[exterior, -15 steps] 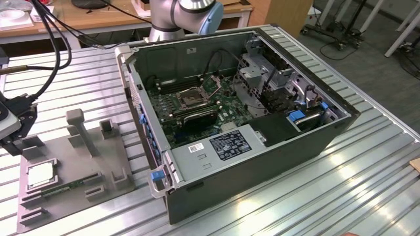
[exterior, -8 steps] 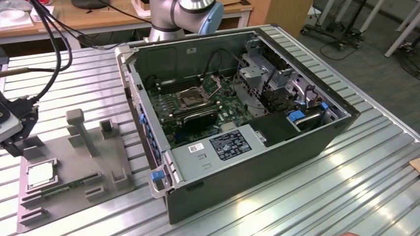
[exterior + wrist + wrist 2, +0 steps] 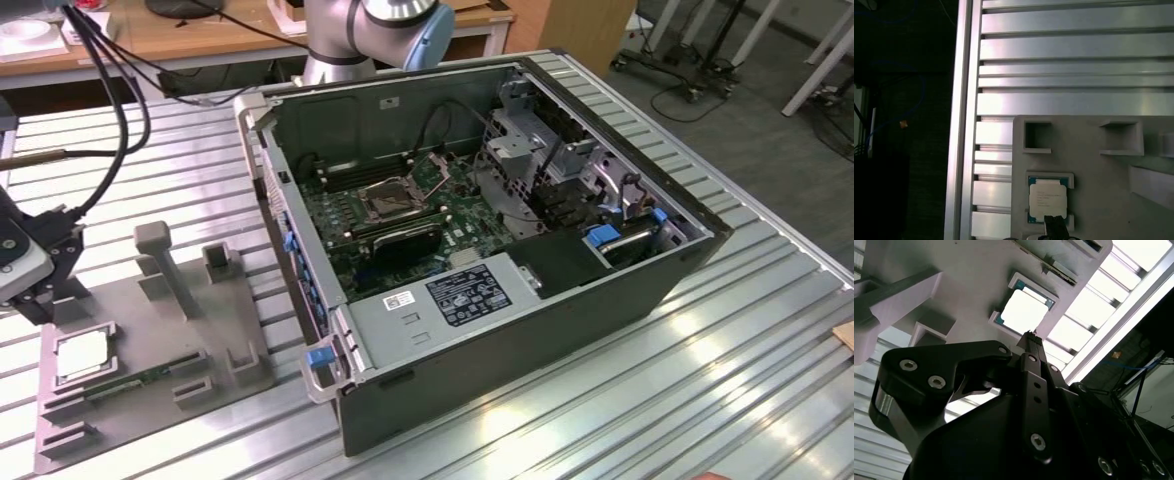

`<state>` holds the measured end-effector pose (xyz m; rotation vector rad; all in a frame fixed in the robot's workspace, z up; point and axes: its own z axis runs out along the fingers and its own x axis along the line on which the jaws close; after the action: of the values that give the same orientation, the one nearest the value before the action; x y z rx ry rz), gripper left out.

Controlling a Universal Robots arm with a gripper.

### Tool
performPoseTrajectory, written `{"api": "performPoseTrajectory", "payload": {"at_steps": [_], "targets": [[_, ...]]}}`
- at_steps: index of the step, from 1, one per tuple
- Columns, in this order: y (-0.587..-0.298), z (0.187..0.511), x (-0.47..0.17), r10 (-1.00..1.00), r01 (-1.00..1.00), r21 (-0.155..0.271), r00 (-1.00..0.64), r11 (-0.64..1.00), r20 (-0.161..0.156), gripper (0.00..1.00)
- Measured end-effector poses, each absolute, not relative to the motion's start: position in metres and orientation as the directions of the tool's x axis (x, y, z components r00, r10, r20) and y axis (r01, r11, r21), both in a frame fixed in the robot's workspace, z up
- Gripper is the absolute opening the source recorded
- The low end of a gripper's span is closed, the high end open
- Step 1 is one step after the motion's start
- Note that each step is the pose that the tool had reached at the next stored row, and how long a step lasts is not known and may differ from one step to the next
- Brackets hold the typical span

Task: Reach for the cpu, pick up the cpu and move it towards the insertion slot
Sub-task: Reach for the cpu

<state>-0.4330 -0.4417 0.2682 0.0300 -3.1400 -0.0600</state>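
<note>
The cpu [image 3: 83, 352] lies flat, pale face up, just below the gripper [image 3: 43, 295]; the gripper hangs over one edge of it and has not lifted it; whether it is set wide or narrow I cannot tell. In both wrist views the cpu [image 3: 1047, 199] sits in a square recess of a grey holder [image 3: 247, 375]; a green memory stick [image 3: 140, 380] lies beside it; the holder rests on a slatted metal table [image 3: 667, 400]. Well apart, toward the exterior view's right, an open computer case [image 3: 534, 330] holds the insertion slot [image 3: 391, 198].
</note>
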Motion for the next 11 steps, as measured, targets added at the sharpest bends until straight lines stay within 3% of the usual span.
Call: {"api": "performPoseTrajectory", "payload": {"at_steps": [11], "targets": [[-0.442,0.257,-0.434,-0.019,-0.019,0.038,-1.000,0.999,0.000,0.11]]}}
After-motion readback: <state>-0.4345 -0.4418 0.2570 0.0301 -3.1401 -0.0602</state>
